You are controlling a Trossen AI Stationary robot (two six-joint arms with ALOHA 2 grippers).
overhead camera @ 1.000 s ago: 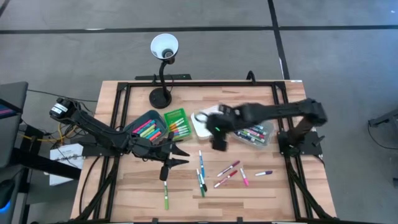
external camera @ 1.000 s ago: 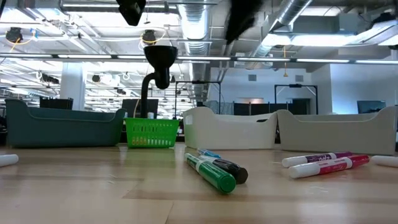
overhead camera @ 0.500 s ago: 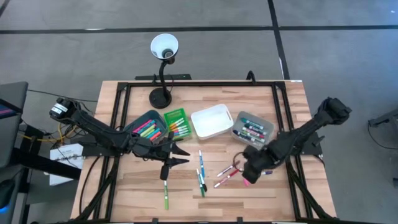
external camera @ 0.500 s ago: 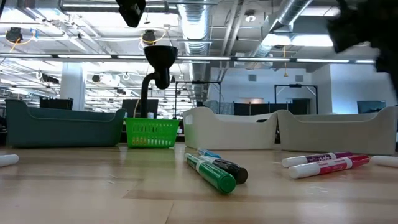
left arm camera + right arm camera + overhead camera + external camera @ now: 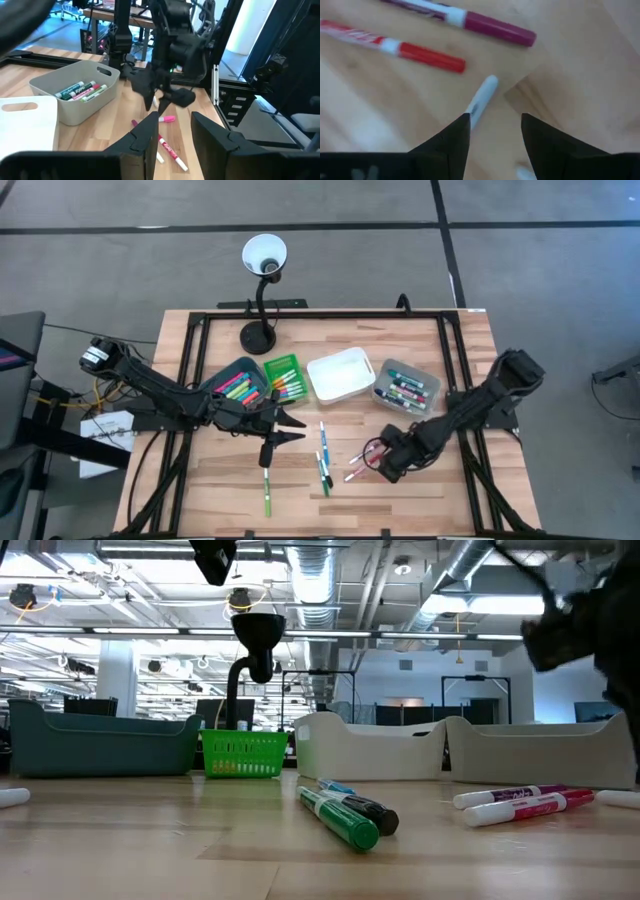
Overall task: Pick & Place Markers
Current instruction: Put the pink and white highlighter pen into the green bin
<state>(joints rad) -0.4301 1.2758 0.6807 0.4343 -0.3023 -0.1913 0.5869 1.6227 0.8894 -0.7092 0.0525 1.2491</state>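
Loose markers lie flat on the wooden table: a green one (image 5: pixel 267 496), a blue, green and black group (image 5: pixel 323 457), and pink and red ones (image 5: pixel 362 462). My right gripper (image 5: pixel 380 463) points down, open, just above the pink and red group. In its wrist view a white-bodied marker (image 5: pixel 482 98) lies below the gap between its fingers (image 5: pixel 495 117), with a red marker (image 5: pixel 422 55) and a magenta-capped one (image 5: pixel 485 23) beyond. My left gripper (image 5: pixel 290 427) hangs open above the table's left middle, nothing between its fingers (image 5: pixel 170 122).
Along the far middle stand a dark teal bin (image 5: pixel 236 385) and a green basket (image 5: pixel 283 374), both with markers, a white bin (image 5: pixel 341 373), and a grey bin (image 5: pixel 405 390) with markers. A gooseneck lamp (image 5: pixel 262 260) stands at the far edge.
My right gripper has swung from above the white and grey bins toward the table's near edge and sunk down to the pink and red markers, rolling as it went. My left gripper has stayed where it was. No marker has moved.
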